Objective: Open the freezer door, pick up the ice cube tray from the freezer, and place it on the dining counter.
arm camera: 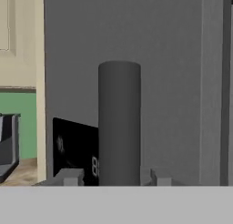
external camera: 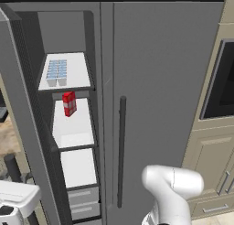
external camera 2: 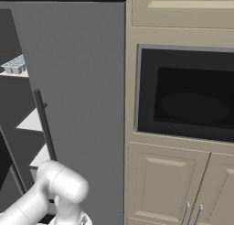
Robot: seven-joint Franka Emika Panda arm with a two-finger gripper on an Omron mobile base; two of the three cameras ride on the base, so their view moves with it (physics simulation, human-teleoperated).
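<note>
The gripper [arm camera: 113, 176] straddles the handle [arm camera: 119, 123] of the freezer door [arm camera: 173, 82], jaws slightly apart beside the bar, gripping nothing (I judge it is letting go). The freezer [external camera: 27, 105] stands open. One carton [external camera: 69, 103] sits mid-shelf; above it, one tray [external camera: 56, 71] lies on the top shelf, long axis running front to back, up and away from the gripper.

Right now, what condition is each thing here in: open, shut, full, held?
freezer door: swung open
freezer: open, shelves showing
ice cube tray: lying flat on the top shelf, untouched
red carton: upright on the second shelf
wider grey door: shut
gripper: straddling the door's dark handle, grip unclear
</note>
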